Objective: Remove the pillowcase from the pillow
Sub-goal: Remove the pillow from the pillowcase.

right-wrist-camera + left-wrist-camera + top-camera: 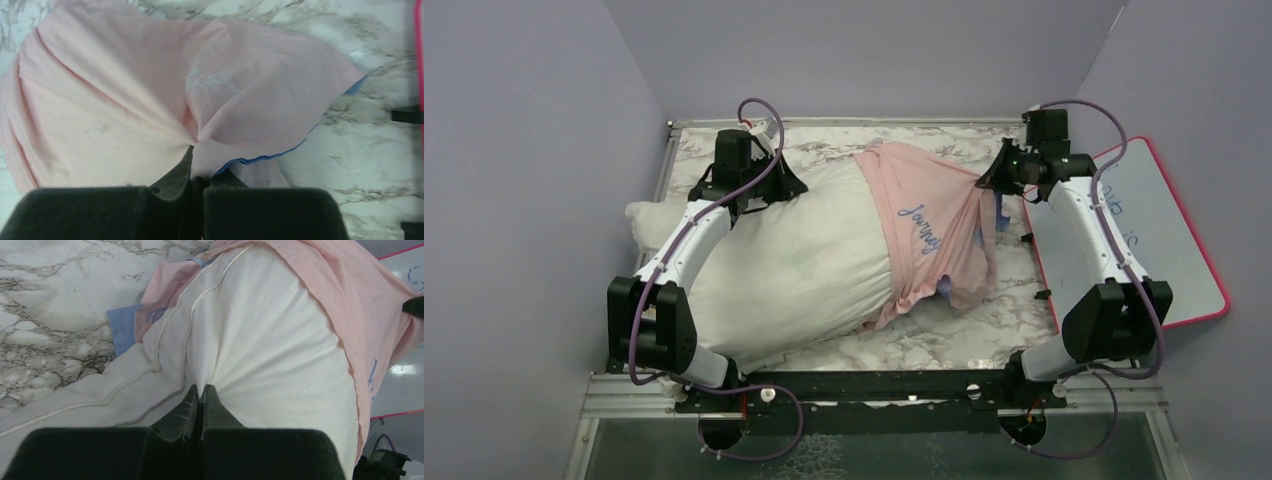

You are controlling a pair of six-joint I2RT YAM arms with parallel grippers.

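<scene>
Your left gripper (758, 183) is clamped on the pillow (794, 255). In the left wrist view the jaws are together, with a pucker of white fabric pinched at the tips. The grip point is toward the far-left corner of the tabletop (944, 345), on the pillow's bare end.

Your right gripper (996, 178) is closed on the pillowcase (929, 220). In the right wrist view pink cloth gathers into folds radiating from the fingertips, and a blue edge shows just beneath. That grip sits near the far-right corner.

The pillow lies diagonally, from the left edge across the middle of the tabletop. Its left and near parts are uncovered plain white.

The pillowcase covers only the pillow's right end, pink "Journey" side up. Its open hem crosses the pillow about mid-table. The slack is bunched and creased toward the right gripper. A small blue flap lies on the marble along the pillow's far side.

A pink-framed whiteboard (1159, 235) lies along the right edge, beside the right arm and apart from the pillowcase.
</scene>
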